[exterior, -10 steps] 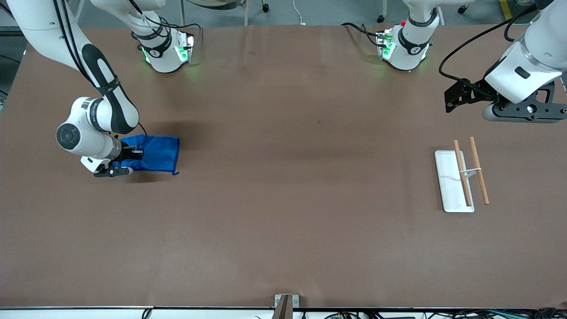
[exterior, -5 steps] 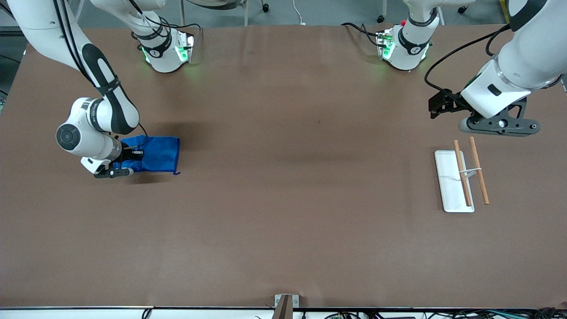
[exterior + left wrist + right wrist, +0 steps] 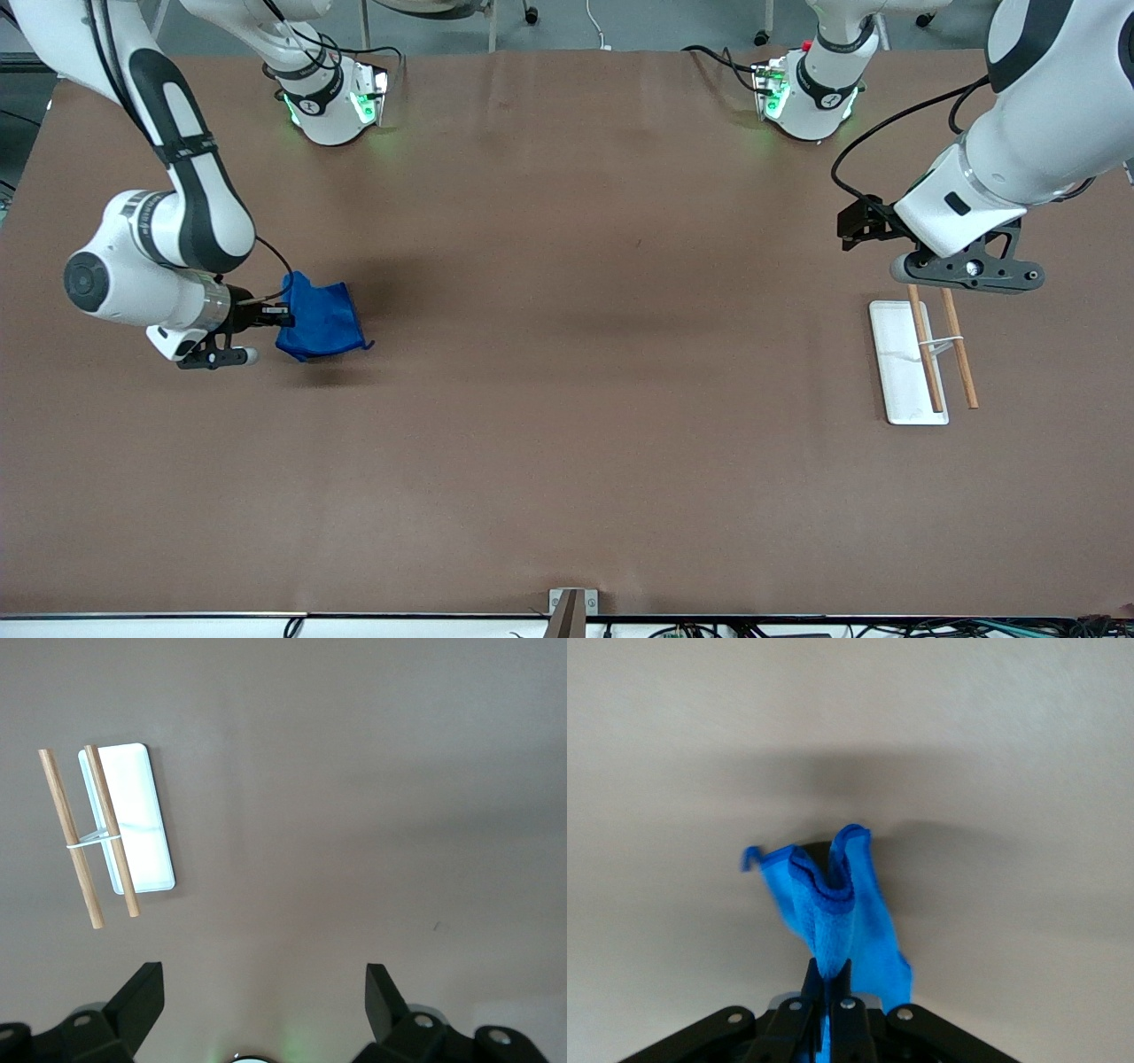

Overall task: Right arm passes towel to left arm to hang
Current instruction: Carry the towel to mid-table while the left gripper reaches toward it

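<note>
The royal-blue towel [image 3: 323, 321] hangs bunched from my right gripper [image 3: 282, 315], which is shut on its upper edge, over the right arm's end of the table. In the right wrist view the towel [image 3: 833, 904] droops in folds from the closed gripper [image 3: 830, 979]. The white rack base [image 3: 897, 368] with two wooden bars [image 3: 923, 346] lies at the left arm's end. My left gripper [image 3: 858, 223] is open and empty, up over the table just off the rack's end. The left wrist view shows the open gripper [image 3: 263, 992] and the rack [image 3: 142, 828] below.
The brown table [image 3: 567, 354] is bare between the towel and the rack. The two arm bases [image 3: 332, 102] with green lights stand along the edge farthest from the front camera. A small metal bracket [image 3: 571, 604] sits at the nearest edge.
My right gripper has risen and lifted the towel, which went from lying flat to hanging bunched. My left arm has shifted a little sideways and down, still near the rack.
</note>
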Robot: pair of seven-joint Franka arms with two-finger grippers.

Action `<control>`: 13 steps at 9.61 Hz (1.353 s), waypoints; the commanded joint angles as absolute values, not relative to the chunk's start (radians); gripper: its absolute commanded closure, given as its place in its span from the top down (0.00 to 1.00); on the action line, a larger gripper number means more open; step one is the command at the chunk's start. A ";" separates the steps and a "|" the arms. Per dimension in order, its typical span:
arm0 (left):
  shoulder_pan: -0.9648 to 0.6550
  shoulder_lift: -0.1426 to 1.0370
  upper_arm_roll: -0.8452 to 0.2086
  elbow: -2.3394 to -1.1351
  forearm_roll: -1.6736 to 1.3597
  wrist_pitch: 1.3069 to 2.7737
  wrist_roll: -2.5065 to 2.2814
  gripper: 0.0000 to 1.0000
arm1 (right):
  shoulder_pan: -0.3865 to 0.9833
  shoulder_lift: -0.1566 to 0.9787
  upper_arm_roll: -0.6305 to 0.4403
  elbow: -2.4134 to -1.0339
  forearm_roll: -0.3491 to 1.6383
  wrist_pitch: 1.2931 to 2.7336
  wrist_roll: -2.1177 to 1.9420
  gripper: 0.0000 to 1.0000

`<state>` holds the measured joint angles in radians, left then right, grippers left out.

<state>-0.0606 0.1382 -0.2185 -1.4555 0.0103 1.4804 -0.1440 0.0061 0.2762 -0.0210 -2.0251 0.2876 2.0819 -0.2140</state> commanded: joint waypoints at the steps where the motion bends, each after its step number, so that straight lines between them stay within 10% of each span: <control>1: -0.069 0.169 -0.222 -1.453 0.006 1.500 -0.147 1.00 | 0.023 0.276 -0.014 -1.916 0.427 1.984 -0.215 0.00; 13: -0.071 0.401 -0.222 -1.643 -1.065 1.658 0.309 0.96 | 0.363 0.279 -0.015 -1.764 1.539 1.986 -0.212 0.00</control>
<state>-0.0895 0.3519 -0.2189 -1.5903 -0.9809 1.6347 0.1827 0.3257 0.2746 -0.0079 -1.7763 1.4594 1.9839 -0.2126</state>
